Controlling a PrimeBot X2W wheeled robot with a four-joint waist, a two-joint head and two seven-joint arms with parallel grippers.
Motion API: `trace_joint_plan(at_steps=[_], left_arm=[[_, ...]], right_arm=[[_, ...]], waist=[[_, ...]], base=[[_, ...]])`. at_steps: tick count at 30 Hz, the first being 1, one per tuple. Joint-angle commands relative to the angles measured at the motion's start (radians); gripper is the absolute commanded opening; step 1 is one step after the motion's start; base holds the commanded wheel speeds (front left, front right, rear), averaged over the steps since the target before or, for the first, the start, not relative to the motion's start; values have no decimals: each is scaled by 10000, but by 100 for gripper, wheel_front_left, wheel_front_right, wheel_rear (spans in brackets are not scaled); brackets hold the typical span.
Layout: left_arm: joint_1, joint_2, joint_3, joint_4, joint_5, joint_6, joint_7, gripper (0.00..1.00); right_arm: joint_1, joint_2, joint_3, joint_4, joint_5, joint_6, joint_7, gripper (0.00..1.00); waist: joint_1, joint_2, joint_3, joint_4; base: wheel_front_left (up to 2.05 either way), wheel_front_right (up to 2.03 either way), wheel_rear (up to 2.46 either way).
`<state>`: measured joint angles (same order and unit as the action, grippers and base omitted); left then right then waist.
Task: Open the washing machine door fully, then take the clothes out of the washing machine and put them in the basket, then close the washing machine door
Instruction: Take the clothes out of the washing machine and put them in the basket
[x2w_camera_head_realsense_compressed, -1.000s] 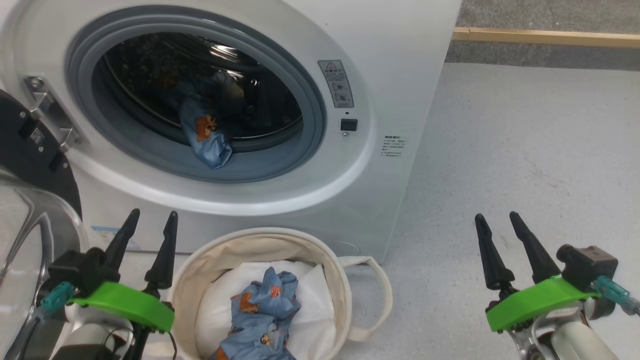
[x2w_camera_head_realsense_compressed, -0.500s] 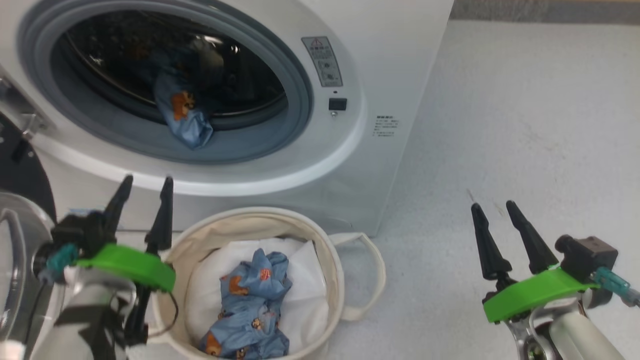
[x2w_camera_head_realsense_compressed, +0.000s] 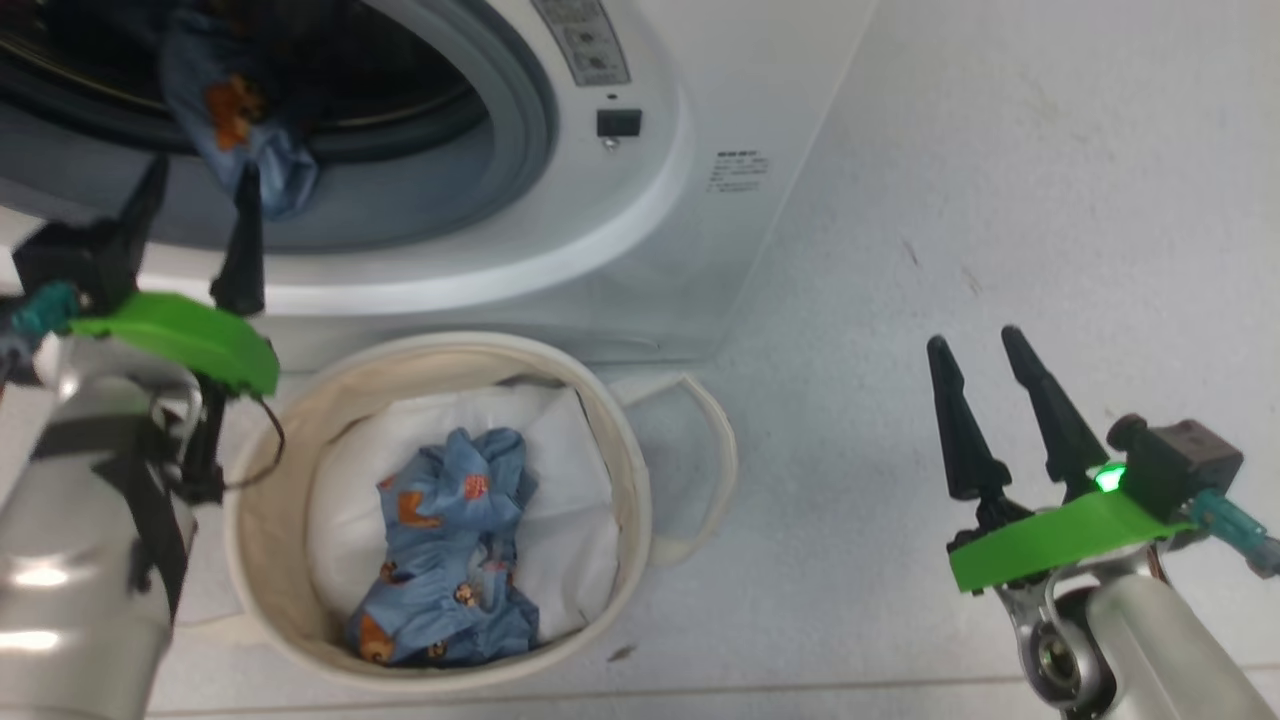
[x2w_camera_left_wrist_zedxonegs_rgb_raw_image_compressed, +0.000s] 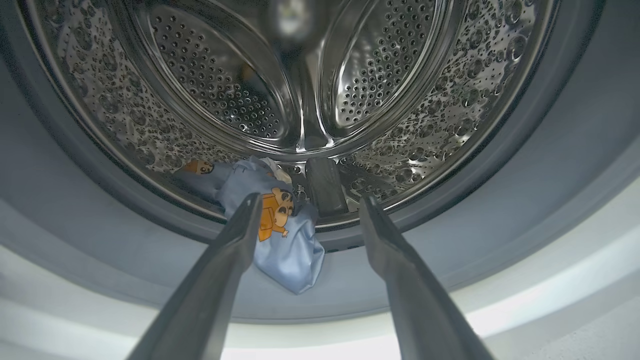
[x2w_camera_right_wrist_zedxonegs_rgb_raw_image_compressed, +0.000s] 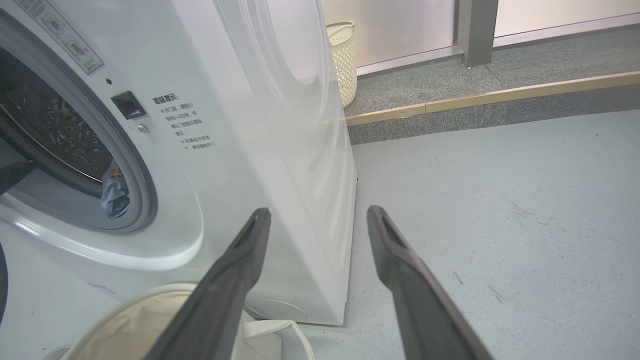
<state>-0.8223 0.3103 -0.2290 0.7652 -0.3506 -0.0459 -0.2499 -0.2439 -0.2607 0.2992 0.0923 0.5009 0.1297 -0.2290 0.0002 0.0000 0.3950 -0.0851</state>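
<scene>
The white washing machine (x2w_camera_head_realsense_compressed: 640, 230) stands with its mouth open; its door is out of view. One light-blue printed garment (x2w_camera_left_wrist_zedxonegs_rgb_raw_image_compressed: 280, 240) hangs from the steel drum (x2w_camera_left_wrist_zedxonegs_rgb_raw_image_compressed: 300, 75) over the grey rubber ring (x2w_camera_head_realsense_compressed: 420, 200). My left gripper (x2w_camera_head_realsense_compressed: 204, 170) is open just in front of that garment (x2w_camera_head_realsense_compressed: 235, 120), with nothing between its fingers (x2w_camera_left_wrist_zedxonegs_rgb_raw_image_compressed: 225, 260). More printed clothes (x2w_camera_head_realsense_compressed: 450, 540) lie crumpled in the cream basket (x2w_camera_head_realsense_compressed: 625, 470) below the machine's mouth. My right gripper (x2w_camera_head_realsense_compressed: 975, 340) hangs open and empty over the floor to the right of the basket.
Grey floor (x2w_camera_head_realsense_compressed: 1000, 150) stretches to the right of the machine. In the right wrist view a pale wicker basket (x2w_camera_right_wrist_zedxonegs_rgb_raw_image_compressed: 342, 60) stands behind the machine, next to a wooden floor strip (x2w_camera_right_wrist_zedxonegs_rgb_raw_image_compressed: 500, 92). The basket's loop handle (x2w_camera_head_realsense_compressed: 715, 450) sticks out toward my right gripper (x2w_camera_right_wrist_zedxonegs_rgb_raw_image_compressed: 320, 211).
The head camera has tilted down and right. My left gripper has moved from beside the basket to the drum mouth, close to the hanging garment. The right gripper has barely moved.
</scene>
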Motion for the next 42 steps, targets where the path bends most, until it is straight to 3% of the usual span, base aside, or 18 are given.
trace_joint_plan(at_steps=[1, 13, 17, 23, 24, 31, 42], left_arm=[[-419, 475, 386, -149, 98, -31, -118, 100], [-2263, 948, 697, 1682, 922, 125, -118, 100], [-2723, 1000, 844, 2487, 997, 550, -118, 100], [-3353, 883, 729, 3866, 1048, 687, -110, 100], [-3440, 867, 691, 3920, 1077, 680, -112, 0], [-3333, 660, 752, 3322, 1025, 476, -116, 0], [-1173, 341, 1386, 910, 724, -343, -117, 0]], right_arm=[[-162, 9, 93, -372, -85, 10, -95, 100], [-268, 327, 27, -826, -418, 10, -163, 100], [-242, 399, -61, -904, -493, 10, -184, 100], [-244, 493, -63, -926, -567, 10, -210, 100], [-247, 494, -66, -923, -572, 10, -213, 100], [-298, 475, -45, -828, -546, 10, -231, 100], [-376, 336, 227, -225, -126, 10, -282, 100]], waist=[[-2, 0, 512, -303], [-2, 0, 1857, -1000], [-2, 0, 2124, -1045], [-2, 0, 2216, -1031], [-2, 0, 2216, -1014], [-2, 0, 1991, -843], [-2, 0, 87, -285]], base=[[0, 0, 0], [0, 0, 0], [0, 0, 0], [0, 0, 0], [0, 0, 0], [0, 0, 0], [0, 0, 0]])
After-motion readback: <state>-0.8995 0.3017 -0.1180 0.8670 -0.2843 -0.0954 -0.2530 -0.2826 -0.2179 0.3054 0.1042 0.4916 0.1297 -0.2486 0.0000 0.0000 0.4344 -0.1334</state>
